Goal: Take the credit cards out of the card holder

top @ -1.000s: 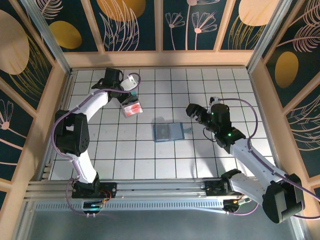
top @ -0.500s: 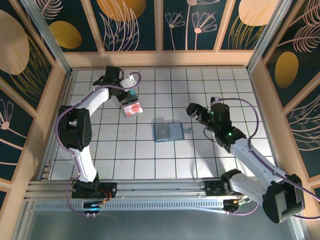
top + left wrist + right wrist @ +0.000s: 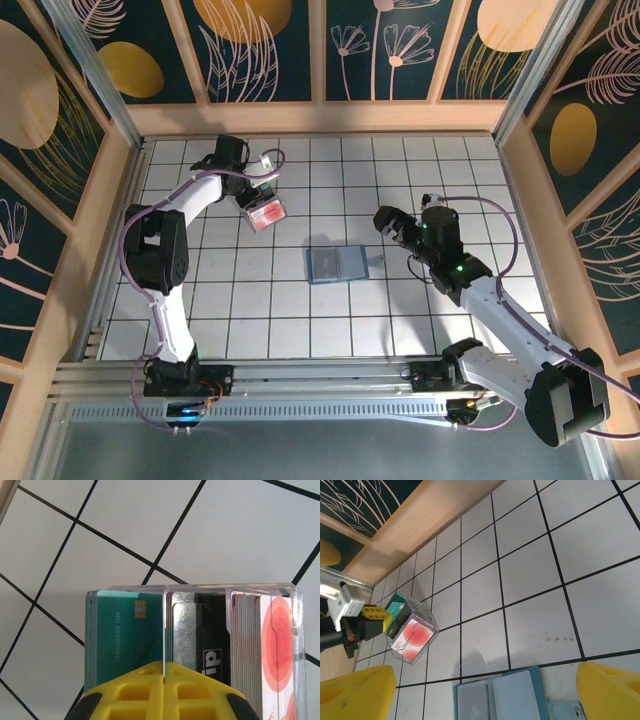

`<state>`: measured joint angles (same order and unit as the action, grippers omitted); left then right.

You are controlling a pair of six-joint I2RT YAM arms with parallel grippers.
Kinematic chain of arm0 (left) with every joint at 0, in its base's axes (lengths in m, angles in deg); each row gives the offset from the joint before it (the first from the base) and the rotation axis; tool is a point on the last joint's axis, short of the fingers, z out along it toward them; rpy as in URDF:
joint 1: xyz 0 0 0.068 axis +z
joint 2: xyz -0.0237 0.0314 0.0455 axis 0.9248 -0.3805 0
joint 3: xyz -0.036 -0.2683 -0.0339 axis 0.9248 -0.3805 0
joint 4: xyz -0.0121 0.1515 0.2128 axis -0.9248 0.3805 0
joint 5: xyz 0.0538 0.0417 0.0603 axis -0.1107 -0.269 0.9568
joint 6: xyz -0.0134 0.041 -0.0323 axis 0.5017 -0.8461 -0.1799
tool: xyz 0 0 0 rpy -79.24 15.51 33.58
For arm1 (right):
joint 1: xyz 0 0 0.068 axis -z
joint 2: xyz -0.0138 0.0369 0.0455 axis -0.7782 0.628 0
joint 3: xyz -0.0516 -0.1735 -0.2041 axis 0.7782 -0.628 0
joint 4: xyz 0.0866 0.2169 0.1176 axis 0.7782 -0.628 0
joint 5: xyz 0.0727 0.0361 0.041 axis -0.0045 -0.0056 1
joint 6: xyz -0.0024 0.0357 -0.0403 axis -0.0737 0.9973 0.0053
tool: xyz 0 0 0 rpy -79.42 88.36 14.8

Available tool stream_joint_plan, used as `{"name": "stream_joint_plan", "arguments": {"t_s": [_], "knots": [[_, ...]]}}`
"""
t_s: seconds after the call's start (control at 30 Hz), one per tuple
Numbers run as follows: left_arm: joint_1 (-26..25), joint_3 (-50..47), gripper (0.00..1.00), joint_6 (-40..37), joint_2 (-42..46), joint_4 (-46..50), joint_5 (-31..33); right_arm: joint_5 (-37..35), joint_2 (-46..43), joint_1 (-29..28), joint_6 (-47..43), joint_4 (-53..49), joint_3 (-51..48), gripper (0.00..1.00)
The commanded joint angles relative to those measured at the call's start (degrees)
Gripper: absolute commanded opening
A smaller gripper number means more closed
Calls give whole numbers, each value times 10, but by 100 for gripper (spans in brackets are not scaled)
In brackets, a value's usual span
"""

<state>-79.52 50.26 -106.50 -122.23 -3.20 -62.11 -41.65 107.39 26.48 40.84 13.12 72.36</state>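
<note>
Card holder point(image 3: 335, 264) is laid open and flat mid-table, inside face up. Its long axis runs left-right, with the snap tab point(image 3: 571, 711) at the right end. Credit cards point(image 3: 125, 635) are stood on edge in a clear box point(image 3: 264, 214) at far left, well apart from the holder. Teal, black point(image 3: 212, 652) and red-pink point(image 3: 275, 645) stacks are kept in separate compartments. The box is turned diagonal to the tile lines. Left gripper point(image 3: 164, 680) is seen at the box's far-left side, fingers pressed together, a thin clear wall of the box held between them. Right gripper point(image 3: 388, 222) is held near the holder's right end, fingers spread wide, nothing gripped.
</note>
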Motion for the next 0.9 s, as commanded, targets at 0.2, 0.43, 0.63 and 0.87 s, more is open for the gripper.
{"name": "stream_joint_plan", "arguments": {"t_s": [0.2, 0.43, 0.63, 0.87], "knots": [[3, 31, 0, 0, -11, 60, -97, -16, -9, 0, 7, 0, 15, 93], [-11, 34, 0, 14, -21, 73, -108, -16, -8, 0, 9, 4, 13, 93], [-23, 41, 0, 31, -28, 70, -109, -14, -9, 1, 8, 3, 12, 93], [-23, 95, 24, 44, -38, 122, -69, -10, -12, 1, 5, 3, 9, 93]]}}
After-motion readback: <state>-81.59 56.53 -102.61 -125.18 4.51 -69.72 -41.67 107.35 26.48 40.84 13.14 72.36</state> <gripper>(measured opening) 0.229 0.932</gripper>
